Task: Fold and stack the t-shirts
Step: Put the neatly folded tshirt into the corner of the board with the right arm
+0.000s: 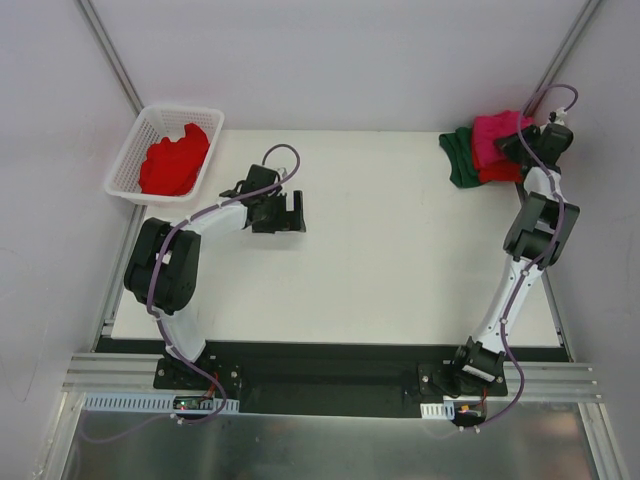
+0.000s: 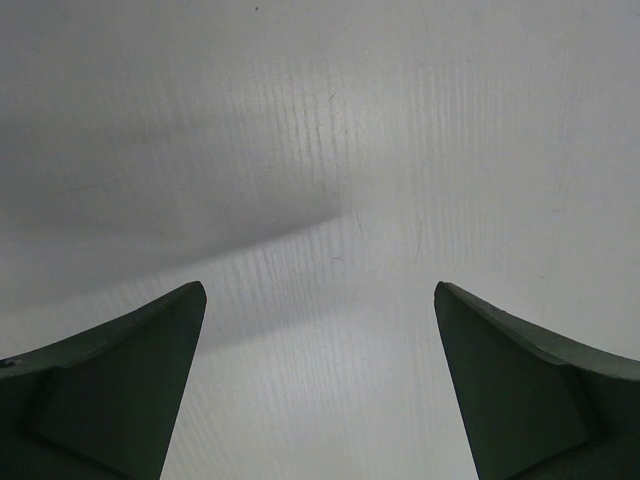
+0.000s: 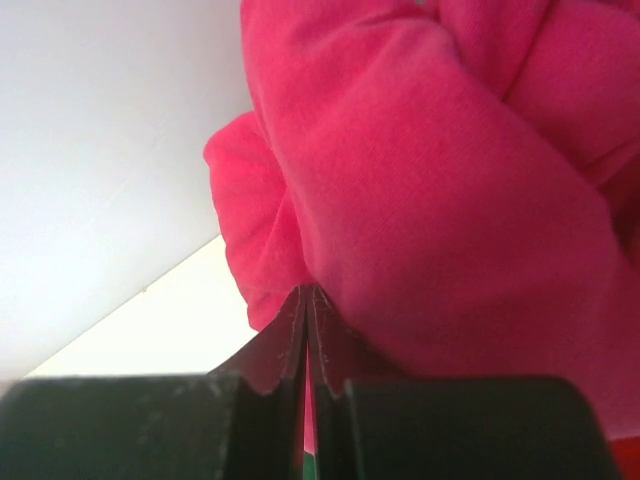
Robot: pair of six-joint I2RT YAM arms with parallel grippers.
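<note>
A stack of t-shirts lies at the table's far right corner: a dark green t-shirt (image 1: 458,158) lowest, a red t-shirt (image 1: 498,173) over it, and a bunched magenta-pink t-shirt (image 1: 490,135) on top. My right gripper (image 1: 515,143) sits at that stack. In the right wrist view the right gripper (image 3: 306,288) is shut, its tips pinching a crease of the pink t-shirt (image 3: 450,200). Another red t-shirt (image 1: 175,160) lies crumpled in the basket. My left gripper (image 1: 290,212) hangs open over bare table, its jaws wide apart (image 2: 320,290) with nothing between them.
A white lattice basket (image 1: 125,170) stands at the table's far left corner, partly past the edge. The white table (image 2: 330,150) fills the left wrist view. Grey walls close in at the back and on both sides.
</note>
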